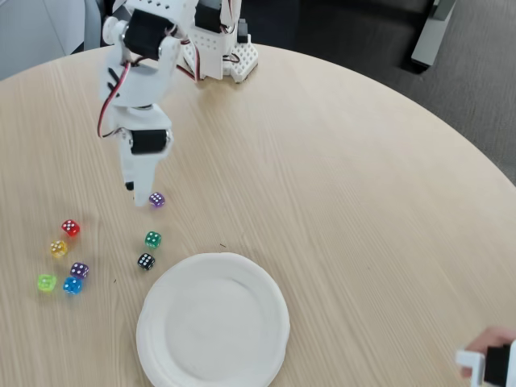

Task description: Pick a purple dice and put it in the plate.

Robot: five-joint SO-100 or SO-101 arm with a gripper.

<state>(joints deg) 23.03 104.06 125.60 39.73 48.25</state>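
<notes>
**Risk: die may be pushed aside instead of grasped**

The round wooden table (339, 185) carries everything. The plate (213, 322) sits empty at the table's near edge. The white arm reaches down from its base at the far edge, and the gripper (139, 193) hangs low over the wood. Its fingers stand partly open; nothing is seen held. The purple dice (156, 199) lies on the table just beside the fingertips, on their right, not between them. A closing or descending finger would likely knock it away. A second purple die (79, 270) lies towards the left edge and invites confusion.
</notes>
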